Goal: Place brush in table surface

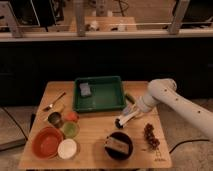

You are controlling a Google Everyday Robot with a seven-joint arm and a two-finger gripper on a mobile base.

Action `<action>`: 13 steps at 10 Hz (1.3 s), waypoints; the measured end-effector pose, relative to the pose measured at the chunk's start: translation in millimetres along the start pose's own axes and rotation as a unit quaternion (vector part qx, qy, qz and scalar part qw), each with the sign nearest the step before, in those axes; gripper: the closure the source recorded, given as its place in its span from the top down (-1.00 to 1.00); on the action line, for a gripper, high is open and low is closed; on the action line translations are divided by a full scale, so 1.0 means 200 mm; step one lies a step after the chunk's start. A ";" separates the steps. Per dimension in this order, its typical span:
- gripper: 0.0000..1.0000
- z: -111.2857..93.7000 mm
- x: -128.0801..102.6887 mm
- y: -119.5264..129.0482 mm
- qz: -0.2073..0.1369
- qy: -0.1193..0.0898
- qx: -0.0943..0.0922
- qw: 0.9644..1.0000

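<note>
The brush [123, 121] has a pale handle and a dark rounded head. It hangs tilted, head down and to the left, just above the table surface [95, 127], between the green tray and the black bowl [119, 145]. My gripper [130, 114] comes in from the right on the white arm [165, 95] and is shut on the brush's handle. The head is close to the wood; I cannot tell whether it touches.
A green tray [100, 106] holding a grey-blue sponge [86, 90] stands at the back. A metal spoon [54, 102], a dark can [55, 119], a green cup [70, 130], a red bowl [47, 142] and a white bowl [67, 148] are on the left. A dark red bunch [149, 136] lies on the right.
</note>
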 end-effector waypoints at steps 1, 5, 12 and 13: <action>-1.00 0.01 0.02 0.00 0.002 0.002 -0.001 1.000; -1.00 0.09 0.10 0.04 0.008 -0.004 -0.021 1.000; -0.52 0.11 0.16 0.19 0.020 -0.013 -0.036 0.999; -0.28 0.10 0.16 0.20 0.020 -0.013 -0.033 0.999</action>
